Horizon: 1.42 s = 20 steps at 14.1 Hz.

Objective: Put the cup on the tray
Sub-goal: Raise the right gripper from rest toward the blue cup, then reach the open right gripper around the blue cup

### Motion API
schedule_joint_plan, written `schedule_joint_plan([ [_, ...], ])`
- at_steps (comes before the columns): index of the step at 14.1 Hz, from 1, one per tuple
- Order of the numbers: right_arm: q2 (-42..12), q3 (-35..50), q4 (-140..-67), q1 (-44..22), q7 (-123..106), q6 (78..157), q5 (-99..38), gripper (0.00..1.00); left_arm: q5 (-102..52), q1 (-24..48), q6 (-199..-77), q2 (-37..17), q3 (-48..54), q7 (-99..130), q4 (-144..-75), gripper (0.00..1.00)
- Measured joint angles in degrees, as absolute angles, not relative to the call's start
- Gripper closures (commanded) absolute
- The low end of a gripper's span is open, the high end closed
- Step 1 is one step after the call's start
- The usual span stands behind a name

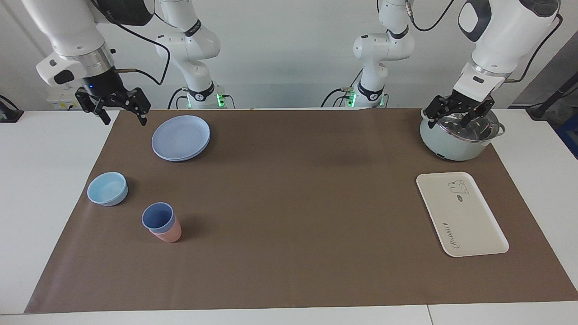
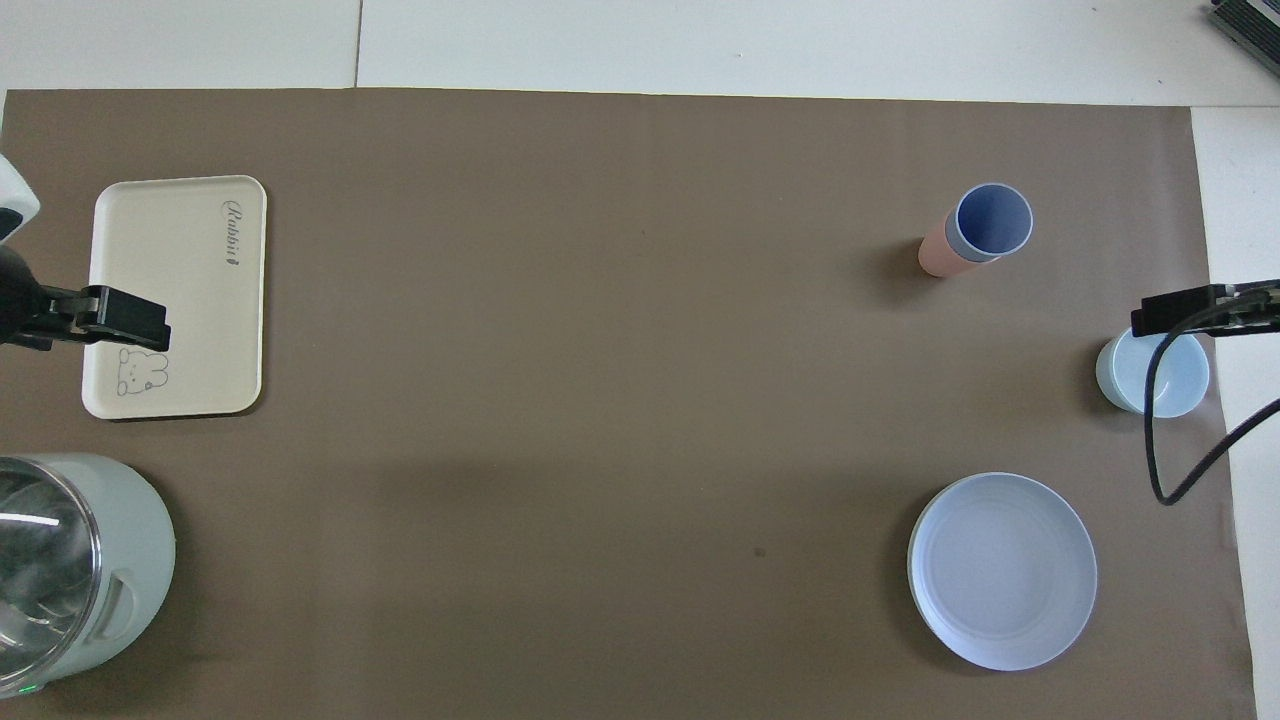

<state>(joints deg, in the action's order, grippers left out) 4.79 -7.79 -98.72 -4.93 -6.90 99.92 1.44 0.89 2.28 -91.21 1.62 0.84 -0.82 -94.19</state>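
**A:** How much open room is there on the worktop (image 1: 54,149)?

**B:** Plenty. The whole middle of the brown mat (image 1: 293,203) is bare, from its edge by the robots to its edge away from them. Everything sits toward the two ends.

**A:** Where is the cup?

**B:** The blue cup (image 1: 158,217) (image 2: 992,220) stands upright, nested in a pink cup (image 1: 168,233) (image 2: 938,254), toward the right arm's end. A light-blue bowl (image 1: 107,188) (image 2: 1152,374) sits close to the mat's end edge there, nearer to the robots than the cups, and a round blue plate (image 1: 181,137) (image 2: 1002,570) lies nearer still.

**A:** And the tray?

**B:** The cream tray (image 1: 469,225) (image 2: 190,300) lies flat toward the left arm's end, well apart from the cup, with nothing on it. A pale green pot (image 1: 447,143) (image 2: 110,560) with a glass lid stands nearer to the robots than the tray.

**A:** The arms?

**B:** The right gripper (image 1: 121,108) hangs in the air above the mat's end near the bowl, jaws spread, holding nothing. The left gripper (image 1: 459,116) is high over the tray, jaws spread too.

**A:** The surroundings?

**B:** White worktop frames the mat on three sides, and a plain white wall stands at the robots' end.
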Motion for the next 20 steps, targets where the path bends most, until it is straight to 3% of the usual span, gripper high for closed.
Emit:
schedule_joint_plan([
  [3,5.69,-8.06,-106.72,-3.35,-27.46,113.81,-0.64,0.0,0.89,2.28,-91.19,1.62,0.84,-0.82,-94.19,0.0],
  [6,4.73,-8.16,-112.55,1.53,-48.99,122.82,-13.12,0.0,0.89,2.26,-91.18,1.63,0.84,-0.82,-94.19,0.0],
  [10,-3.54,-8.32,-114.83,6.6,-79.89,130.65,-41.1,0.0,0.89,2.25,-91.17,1.63,0.84,-0.82,-94.19,0.0],
  [13,-10.58,-8.2,-114.53,6.53,-87.12,132.68,-55.86,0.0,0.89,2.24,-91.16,1.63,0.84,-0.82,-94.19,0.0],
  [20,-18.43,-7.87,-112.79,6.24,-99.79,132.58,-74.23,0.0,0.89,2.24,-91.15,1.63,0.84,-0.82,-94.19,0.0],
])
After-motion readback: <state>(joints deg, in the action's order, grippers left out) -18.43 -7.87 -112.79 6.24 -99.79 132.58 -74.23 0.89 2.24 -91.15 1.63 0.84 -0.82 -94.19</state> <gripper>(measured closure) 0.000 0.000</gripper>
